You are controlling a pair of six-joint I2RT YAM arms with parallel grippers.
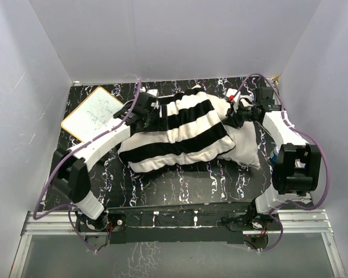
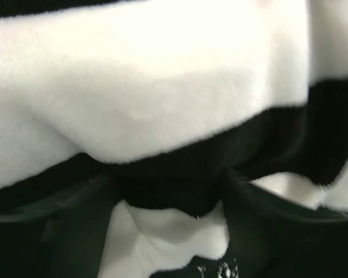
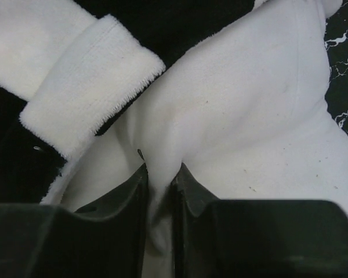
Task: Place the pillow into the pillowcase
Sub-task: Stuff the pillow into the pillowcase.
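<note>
The striped pillowcase (image 1: 180, 130) lies across the middle of the table and covers most of the pillow. The pillow's plain white end (image 1: 246, 145) sticks out of it on the right. My left gripper (image 1: 149, 119) is at the pillowcase's left end. In the left wrist view its fingers stand wide apart (image 2: 165, 231) with a fold of the pillowcase (image 2: 162, 104) between them. My right gripper (image 1: 236, 120) is at the open end, shut (image 3: 160, 179) on a pinch of the pillow's smooth white fabric (image 3: 249, 116). The pillowcase's fluffy hem (image 3: 87, 110) lies just left of it.
A small whiteboard (image 1: 93, 113) lies at the back left on the black marbled table (image 1: 185, 185). White walls enclose the table on three sides. The cables loop over both arms.
</note>
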